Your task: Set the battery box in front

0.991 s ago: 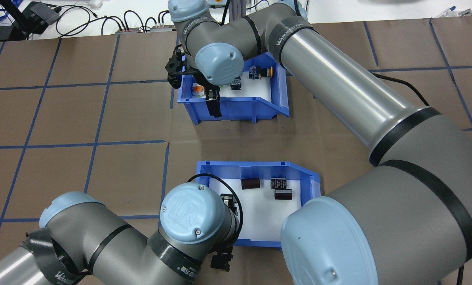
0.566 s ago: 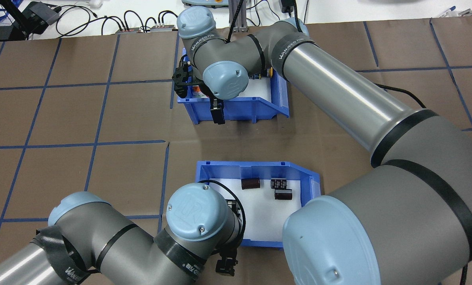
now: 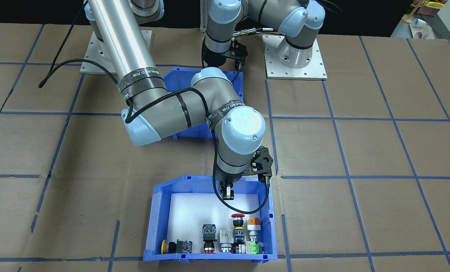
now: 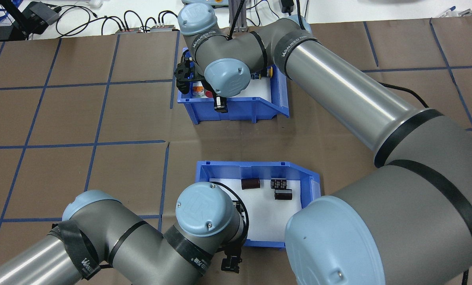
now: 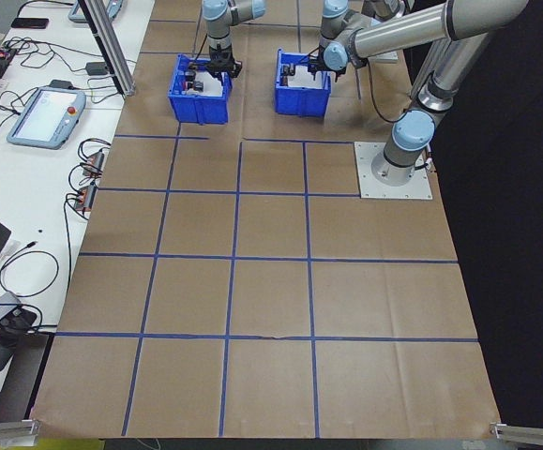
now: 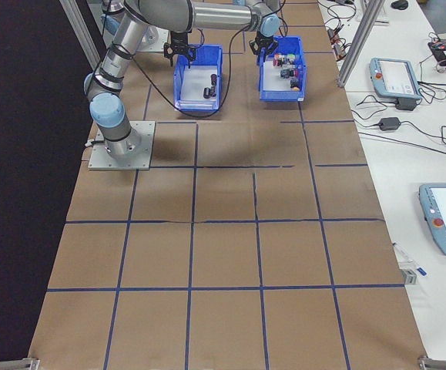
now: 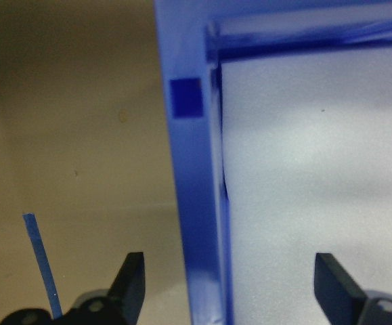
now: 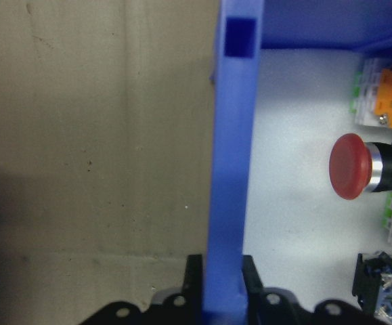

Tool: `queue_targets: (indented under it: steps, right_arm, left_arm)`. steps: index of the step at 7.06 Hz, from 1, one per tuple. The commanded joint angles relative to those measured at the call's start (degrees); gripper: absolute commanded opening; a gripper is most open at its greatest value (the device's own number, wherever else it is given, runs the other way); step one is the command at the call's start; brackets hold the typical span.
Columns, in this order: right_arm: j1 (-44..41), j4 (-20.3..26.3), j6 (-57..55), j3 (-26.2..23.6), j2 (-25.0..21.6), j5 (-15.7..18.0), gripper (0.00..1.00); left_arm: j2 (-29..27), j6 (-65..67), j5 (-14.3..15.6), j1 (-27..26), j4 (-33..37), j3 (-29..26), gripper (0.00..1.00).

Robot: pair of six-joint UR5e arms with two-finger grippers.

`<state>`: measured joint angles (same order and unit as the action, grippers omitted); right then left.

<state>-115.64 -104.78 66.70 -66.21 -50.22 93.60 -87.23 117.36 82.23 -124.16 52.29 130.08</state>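
Blue battery box (image 4: 220, 170) (white liner, three dark cells); left gripper (image 7: 228, 284) spread astride its wall

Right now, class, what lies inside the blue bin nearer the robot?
Inside the battery box, on its white foam liner, lie three dark cylindrical cells. The left arm covers the liner's left part, so anything beneath it cannot be seen.

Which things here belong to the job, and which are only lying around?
Job:
- battery box, holding three dark cells
- left gripper, open astride its wall
- right gripper, shut on the switch bin wall

Lying about:
- push-button switches
- teach pendant
- cables
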Motion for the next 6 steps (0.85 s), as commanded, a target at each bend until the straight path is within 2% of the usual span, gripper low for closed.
queue_targets:
  steps: [1,2,4,6]
  right_arm:
    - [0.67,0.01,0.36,1.96,-0.67,0.09,0.06]
    - [1.72,0.01,1.32,2.05,-1.45,0.09,0.06]
    - [6.8,0.53,7.01,1.26,-4.7,0.09,0.06]
    - [12.08,0.98,10.72,1.08,-7.16,0.0,0.06]
  left_arm:
    - [0.21,-0.47,-4.32,-0.21,-0.17,0.34,0.19]
    - [0.3,-0.47,-6.02,-0.21,-0.52,0.35,0.0]
    - [1.96,-1.78,-4.99,-0.21,-0.26,-0.09,0.0]
    - [5.21,-6.06,0.79,1.8,0.53,-0.71,0.0]
